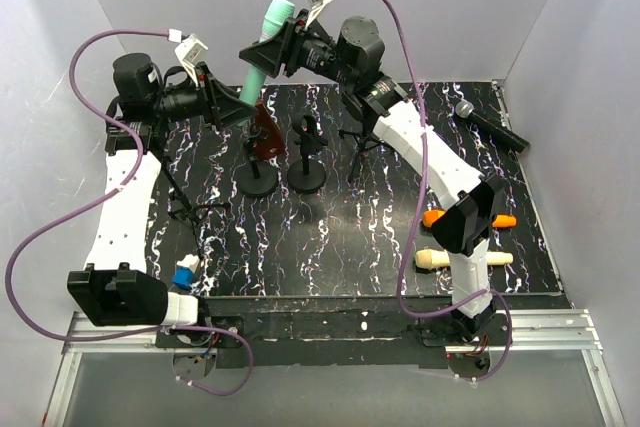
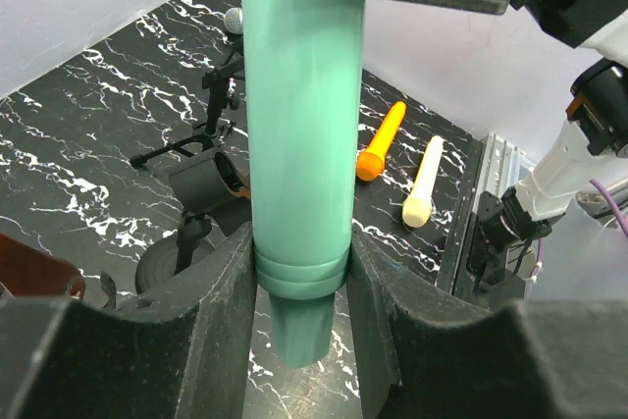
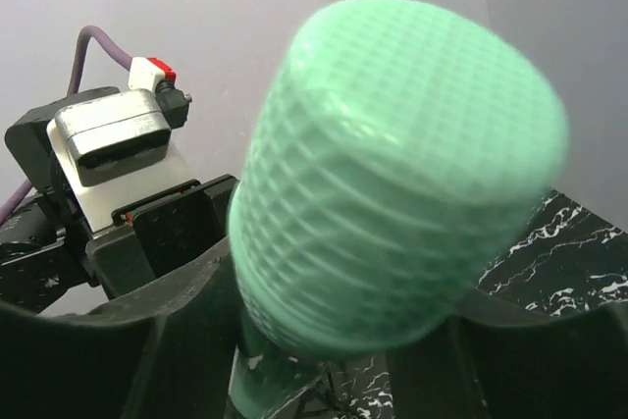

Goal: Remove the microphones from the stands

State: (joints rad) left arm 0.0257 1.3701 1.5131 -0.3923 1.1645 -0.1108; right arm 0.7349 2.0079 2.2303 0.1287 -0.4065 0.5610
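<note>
A mint-green microphone (image 1: 257,72) hangs tilted in the air above the back left of the table, clear of every stand. My left gripper (image 1: 235,107) is shut on its lower body, the fingers (image 2: 226,291) pressing both sides just above the narrow tail (image 2: 299,326). My right gripper (image 1: 270,47) straddles the upper body under the mesh head (image 3: 392,174). That head is blurred and hides where the fingers (image 3: 186,291) meet it. Below stands a round-based stand (image 1: 258,179) with a dark red clip (image 1: 265,132).
A second round-based stand (image 1: 307,175) and a tripod stand (image 1: 365,142) sit mid-table, with another tripod (image 1: 195,209) at the left. On the right lie a black microphone (image 1: 490,125), an orange one (image 1: 435,217) and a cream one (image 1: 465,259). A blue object (image 1: 185,274) lies front left.
</note>
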